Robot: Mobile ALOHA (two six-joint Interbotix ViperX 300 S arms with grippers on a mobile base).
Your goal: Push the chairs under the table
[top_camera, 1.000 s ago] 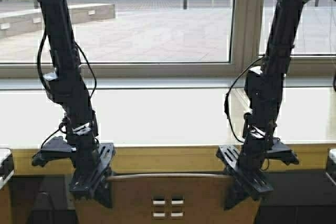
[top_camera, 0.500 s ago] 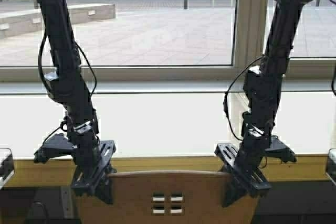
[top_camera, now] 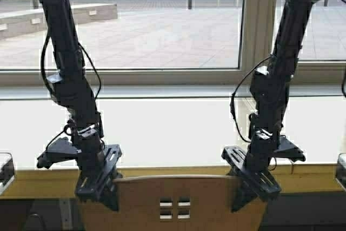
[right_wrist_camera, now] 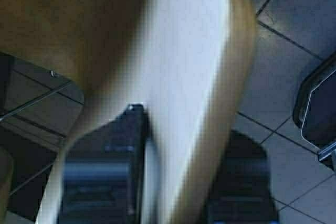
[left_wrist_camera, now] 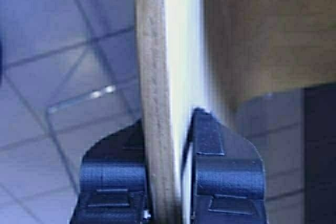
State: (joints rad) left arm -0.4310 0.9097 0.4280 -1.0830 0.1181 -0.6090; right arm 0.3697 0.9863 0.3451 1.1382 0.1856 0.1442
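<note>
I see one chair (top_camera: 178, 201) right in front of me, low in the high view. Its curved back stands up just this side of the table (top_camera: 173, 179), and the top of the back sits about level with the table's thick wood front edge. The four little square holes are in the middle of the back.

My left gripper (top_camera: 100, 187) is at the left top corner of the chair back. In the left wrist view the wood edge runs straight between the two black fingers (left_wrist_camera: 118, 174), and they are opening around it, so the left gripper (left_wrist_camera: 165, 177) is letting go of the chair (left_wrist_camera: 168, 66).

My right gripper (top_camera: 251, 187) is at the right top corner of the back. The right wrist view is blurry, but I think the chair back (right_wrist_camera: 184, 77) goes between its fingers (right_wrist_camera: 102, 177) too, and they are opening around it.

Behind the table is a big window (top_camera: 157, 20) with a paved yard outside.
</note>
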